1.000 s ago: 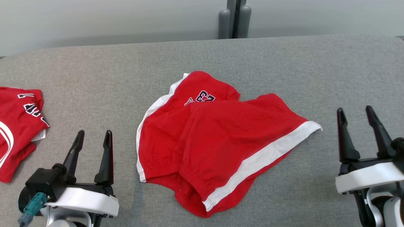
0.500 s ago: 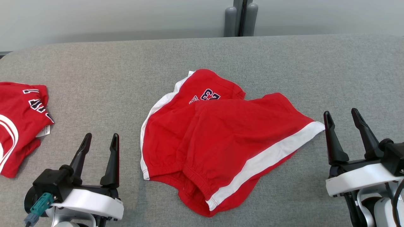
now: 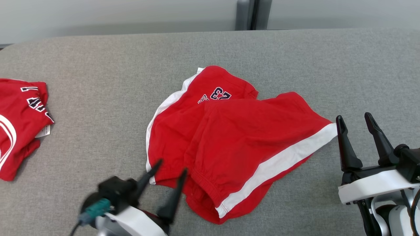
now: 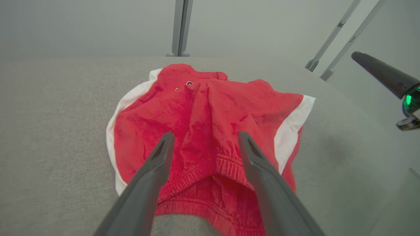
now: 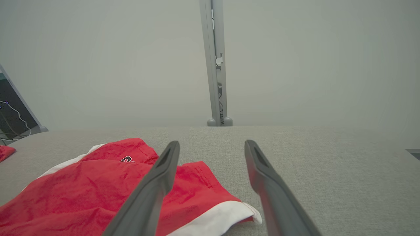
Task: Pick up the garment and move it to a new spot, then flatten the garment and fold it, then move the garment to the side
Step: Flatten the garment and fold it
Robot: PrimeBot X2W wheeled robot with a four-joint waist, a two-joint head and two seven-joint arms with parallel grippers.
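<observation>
Head view: nearest the robot, the left gripper [image 3: 172, 166] shows blurred at the lower left. Its two fingers are spread apart and hold nothing, and their tips lie over the near left corner of the shorts [image 3: 236, 137]. In the left wrist view the fingers straddle the gathered waistband [image 4: 226, 164] from above; I cannot tell whether they touch the cloth. The right gripper [image 3: 353, 115] stands at the lower right, also spread and empty. Its inner fingertip is just beside the shorts' right corner, where a white stripe [image 3: 279, 164] ends. The red shorts lie crumpled in the middle of the grey counter [image 3: 98, 82], waistband toward the robot. One leg is folded over the other, and a dark "23" print [image 3: 220, 95] shows on the far leg. Well apart to the left, at the picture's edge, lies another red garment [image 3: 19, 131] with dark lettering. Beyond the counter's far edge a grey post [image 3: 249, 14] stands against a pale wall.
</observation>
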